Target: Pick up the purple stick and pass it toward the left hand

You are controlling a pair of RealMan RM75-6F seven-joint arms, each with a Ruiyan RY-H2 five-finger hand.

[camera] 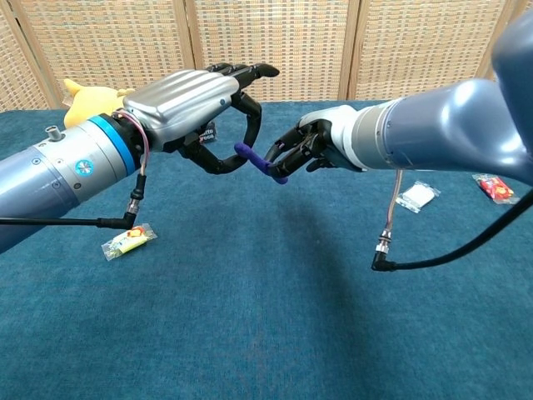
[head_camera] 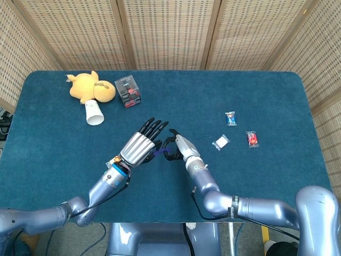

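1. Two hands meet above the middle of the table: our right hand pinches the purple stick in its fingertips, clear of the cloth.
2. We see the stick's free end reaching into the curl of our left hand, between its thumb and its fingers. We cannot tell whether that hand touches the stick.
3. Below our left forearm lies a yellow sweet in a clear wrapper.
4. Beyond the left hand, well apart from it, we see a yellow plush toy, a white paper cup on its side just beside the toy, and a small clear box.
5. Out past our right hand lie a white packet, a blue-ended sweet and a red sweet.
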